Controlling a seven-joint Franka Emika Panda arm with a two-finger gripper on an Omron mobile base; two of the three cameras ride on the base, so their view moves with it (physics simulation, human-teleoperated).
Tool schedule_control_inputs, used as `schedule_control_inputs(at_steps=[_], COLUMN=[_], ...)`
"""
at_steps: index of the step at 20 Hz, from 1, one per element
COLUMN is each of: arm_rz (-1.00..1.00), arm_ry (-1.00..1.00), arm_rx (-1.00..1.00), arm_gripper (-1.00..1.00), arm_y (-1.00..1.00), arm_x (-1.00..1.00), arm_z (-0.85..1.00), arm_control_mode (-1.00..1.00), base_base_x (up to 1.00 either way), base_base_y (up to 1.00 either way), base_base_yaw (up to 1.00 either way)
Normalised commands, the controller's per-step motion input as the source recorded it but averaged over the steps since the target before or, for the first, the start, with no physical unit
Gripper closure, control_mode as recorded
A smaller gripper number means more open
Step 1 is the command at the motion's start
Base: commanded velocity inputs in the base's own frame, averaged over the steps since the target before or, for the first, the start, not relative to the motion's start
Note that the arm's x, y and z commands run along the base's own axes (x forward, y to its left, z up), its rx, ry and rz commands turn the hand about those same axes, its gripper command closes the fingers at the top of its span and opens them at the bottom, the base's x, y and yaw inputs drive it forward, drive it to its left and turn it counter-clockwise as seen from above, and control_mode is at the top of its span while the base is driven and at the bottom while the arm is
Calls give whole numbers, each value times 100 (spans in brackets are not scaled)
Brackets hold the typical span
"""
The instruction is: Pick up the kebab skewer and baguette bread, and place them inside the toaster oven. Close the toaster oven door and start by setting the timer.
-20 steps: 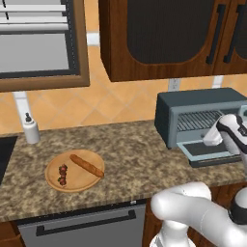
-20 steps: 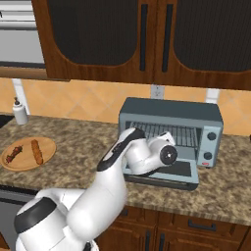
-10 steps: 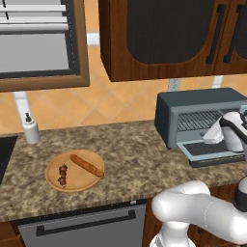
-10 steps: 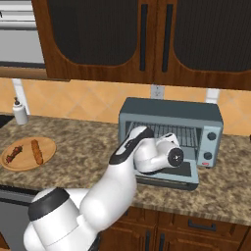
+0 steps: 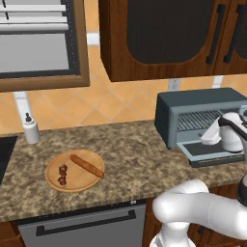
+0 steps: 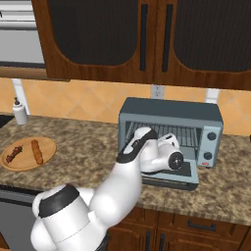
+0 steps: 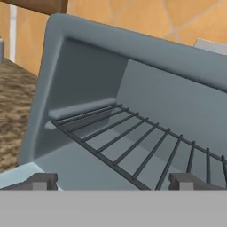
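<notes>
dark fingertips of the gripper (image 7: 113, 181) stand spread wide, holding nothing, facing the wire rack (image 7: 146, 142) inside the toaster oven (image 6: 171, 130). toaster oven door (image 6: 174, 179) hangs open at 6 o'clock. far at 9 o'clock, kebab skewer (image 5: 62, 174) and baguette bread (image 5: 87, 165) lie on the wooden board (image 5: 53, 181).

The arm (image 6: 147, 152) hides part of the toaster oven door (image 6: 188, 179).
</notes>
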Motion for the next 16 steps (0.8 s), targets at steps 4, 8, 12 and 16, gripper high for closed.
schedule_control_inputs(at_steps=[4,8,12,16], arm_rz=[0,0,0,0], arm_ry=[-2,0,0,0], arm_rx=[-4,-5,-6,-5], arm_gripper=[-100,-100,-100,-100], arm_y=[0,0,-1,-5], arm_x=[22,25,20,15], arm_z=[-15,-9,-16,-18], arm_control_mode=[-100,-100,-100,-100], base_base_x=[0,0,0,0], base_base_y=[0,0,0,0], base_base_yaw=[0,0,0,0])
